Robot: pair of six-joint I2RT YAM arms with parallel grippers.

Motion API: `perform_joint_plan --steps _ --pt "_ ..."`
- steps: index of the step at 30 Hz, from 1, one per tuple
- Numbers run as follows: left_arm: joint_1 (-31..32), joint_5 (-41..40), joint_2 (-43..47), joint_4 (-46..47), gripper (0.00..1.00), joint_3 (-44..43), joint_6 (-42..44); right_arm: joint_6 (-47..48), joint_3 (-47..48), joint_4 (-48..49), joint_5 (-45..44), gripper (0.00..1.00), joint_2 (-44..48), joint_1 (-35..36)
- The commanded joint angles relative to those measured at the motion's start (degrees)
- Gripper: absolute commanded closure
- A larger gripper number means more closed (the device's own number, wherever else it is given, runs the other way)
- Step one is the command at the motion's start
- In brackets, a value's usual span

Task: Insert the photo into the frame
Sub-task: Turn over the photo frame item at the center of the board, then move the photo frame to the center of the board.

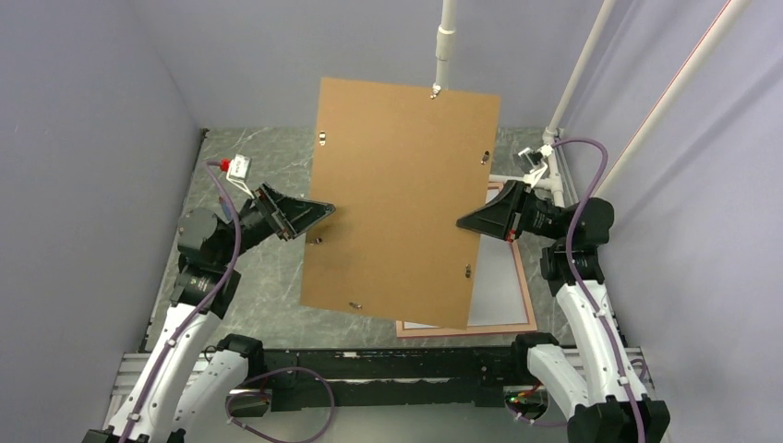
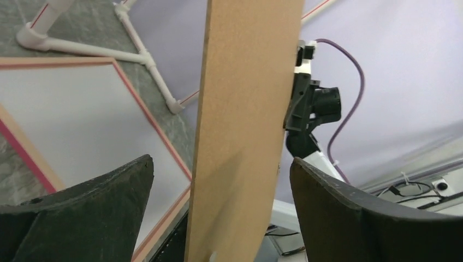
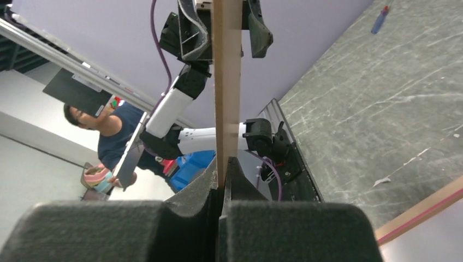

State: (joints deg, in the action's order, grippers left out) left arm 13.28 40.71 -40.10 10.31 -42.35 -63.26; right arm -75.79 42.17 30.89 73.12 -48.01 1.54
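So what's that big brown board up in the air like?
It's a thin, flat brown board, like pressed cardboard, with little metal tabs near its edges. It's up in the air, tilted, above the table. The right gripper pinches its right edge; the left gripper is open around its left edge.

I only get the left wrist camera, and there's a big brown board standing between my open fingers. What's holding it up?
Observer: The right gripper is pinched shut on the right edge of the brown board; its own wrist camera shows that.
Operator: Is the board sitting on the table?
Observer: No. From the top camera it hangs tilted in the air above the table.
Operator: Where's the frame from up there?
Observer: The frame lies flat on the table, partly hidden under the board's lower right corner.
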Motion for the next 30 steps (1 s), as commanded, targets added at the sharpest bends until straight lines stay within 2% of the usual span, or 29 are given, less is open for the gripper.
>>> perform_joint_plan --steps 1,5,8,12,15,21,30 --pt "-0.4 -3.0 0.4 -5.4 0.01 -2.4 5.1 14.4 6.6 -16.0 -4.1 1.00 1.9 0.0" --pt "-0.9 -6.5 -1.0 -19.5 0.01 -8.2 11.1 24.1 10.7 -29.0 -7.2 1.00 2.1 0.0" --pt "-0.9 -12.2 -2.5 -31.7 0.01 -13.6 16.9 30.0 13.8 -38.7 -10.6 1.00 1.8 0.0" --pt "-0.9 -19.7 -3.4 -40.9 0.01 -16.4 21.5 38.5 19.3 -52.7 -18.7 1.00 0.9 0.0" --pt "-0.9 -21.7 -4.5 -43.3 0.01 -16.0 22.7 43.7 24.2 -63.3 -26.7 1.00 -0.2 0.0" --pt "0.6 -17.3 -11.9 -41.6 0.01 -12.6 21.3 47.6 31.0 -72.6 -39.7 1.00 0.6 0.0" --pt "13.2 -22.9 -28.3 -35.5 0.02 -10.1 19.2 51.5 36.4 -81.8 -58.1 1.00 3.9 0.0"
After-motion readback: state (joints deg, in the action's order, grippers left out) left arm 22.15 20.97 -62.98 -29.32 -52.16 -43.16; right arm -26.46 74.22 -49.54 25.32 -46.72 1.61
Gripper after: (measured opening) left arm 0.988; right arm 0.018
